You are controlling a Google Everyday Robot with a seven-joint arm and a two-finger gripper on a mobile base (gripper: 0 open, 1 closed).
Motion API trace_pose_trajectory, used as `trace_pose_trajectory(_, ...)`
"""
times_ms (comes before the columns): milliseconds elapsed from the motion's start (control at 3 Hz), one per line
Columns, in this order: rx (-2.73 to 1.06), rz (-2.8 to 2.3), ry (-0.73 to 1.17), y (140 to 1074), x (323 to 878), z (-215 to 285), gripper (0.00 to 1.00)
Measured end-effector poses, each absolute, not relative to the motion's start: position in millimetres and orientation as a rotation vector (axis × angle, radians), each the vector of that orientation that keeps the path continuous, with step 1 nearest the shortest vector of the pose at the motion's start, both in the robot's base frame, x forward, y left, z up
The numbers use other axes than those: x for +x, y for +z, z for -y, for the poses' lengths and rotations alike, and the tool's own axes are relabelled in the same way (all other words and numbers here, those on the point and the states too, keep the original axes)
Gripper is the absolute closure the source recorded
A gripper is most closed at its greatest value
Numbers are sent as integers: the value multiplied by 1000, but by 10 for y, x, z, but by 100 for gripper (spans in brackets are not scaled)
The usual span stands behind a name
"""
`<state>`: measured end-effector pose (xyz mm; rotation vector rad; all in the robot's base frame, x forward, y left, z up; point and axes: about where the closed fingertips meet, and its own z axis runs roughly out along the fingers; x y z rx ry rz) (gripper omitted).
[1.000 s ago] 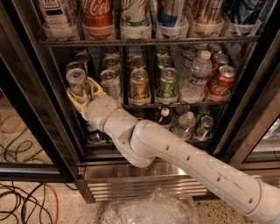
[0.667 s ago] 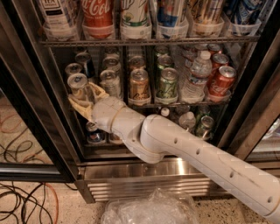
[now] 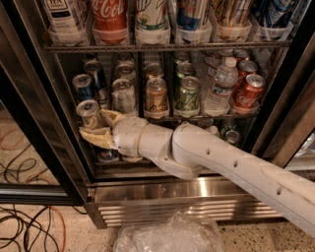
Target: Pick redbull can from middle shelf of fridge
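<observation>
**Gripper** (image 3: 96, 127): two tan fingers, lower left of centre, just in front of the left end of the middle shelf (image 3: 170, 118). The fingers are closed in around the redbull can (image 3: 88, 109), one finger (image 3: 111, 118) at its right and the other (image 3: 95, 138) below and across it. The can's body is mostly hidden behind them, so the grasp appears firm but the contact itself is not fully visible.

**Redbull can**: slim, silver pull-tab top facing up and towards the camera. It sits in the gripper at the left front of the fridge (image 3: 187, 204), slightly below the tops of the neighbouring cans.

**Arm** (image 3: 236, 167): white and jointed, running from the lower right corner up and left to the gripper and crossing the bottom shelf area.

**Middle shelf, left to right:**
- two more blue-and-silver slim cans (image 3: 82, 87) behind the gripper
- a silver-white can (image 3: 123, 96)
- a gold can (image 3: 156, 97)
- a green can (image 3: 188, 94)
- a water bottle (image 3: 221, 86)
- red Coca-Cola cans (image 3: 247, 91)

**Upper shelf** (image 3: 162, 47): a row of drink cans in clear trays, including a Coca-Cola can (image 3: 110, 15).

**Fridge base**: stainless louvred panel across the bottom.

**Floor:**
- a crumpled clear plastic bag (image 3: 170, 238) at bottom centre
- loose cables (image 3: 24, 226) at lower left
</observation>
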<state>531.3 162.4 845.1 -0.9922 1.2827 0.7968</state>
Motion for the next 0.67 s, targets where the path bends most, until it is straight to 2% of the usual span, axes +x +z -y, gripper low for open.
trace_pose_trajectory(667, -1087, -1406, 812, 8247, 5081, -1372, 100)
